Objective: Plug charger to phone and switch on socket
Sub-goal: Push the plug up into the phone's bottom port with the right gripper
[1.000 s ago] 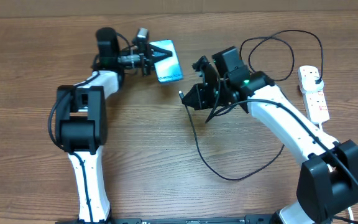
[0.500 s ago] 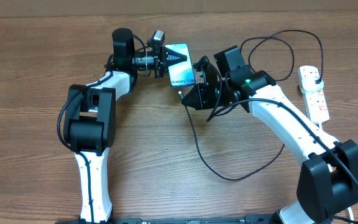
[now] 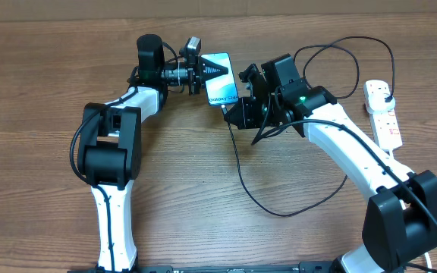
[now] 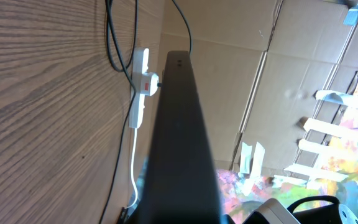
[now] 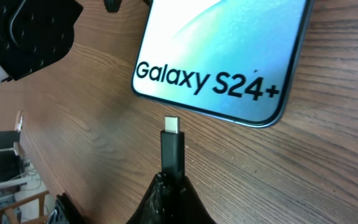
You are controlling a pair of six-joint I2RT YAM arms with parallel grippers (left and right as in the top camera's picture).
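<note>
**Right gripper (image 3: 230, 114) holds the charger tip just short of the phone**

Clamped shut on the charger (image 5: 173, 155), the right gripper leaves only the short connector (image 5: 172, 126) poking out ahead of its fingers, so the tip can be aimed and pushed in. In the right wrist view the connector sits low centre. It points up at the lettered end of the phone (image 5: 222, 50), near it but with a strip of table (image 5: 73, 143) showing between them. That end runs at a slant across the frame, and the tip faces it left of its middle, so I judge some squaring-up is needed. The port itself cannot be seen.

The left gripper (image 3: 212, 70) is closed on the phone's left long side, upper centre of the overhead view, apparently to brace it against the push. The phone is lifted, not resting on the table.

From the right gripper the cable (image 3: 241, 178) loops down through the middle of the overhead view. It shows again as a loop in the upper right, ending at the socket (image 3: 381, 114) by the right edge. There a dark plug (image 3: 386, 92) seems seated near its upper end. The socket lies well apart from both grippers. The slack cable and the right arm (image 3: 347, 144) lie between them and its switches, and a white cord (image 4: 133, 162) trails from it.
</note>
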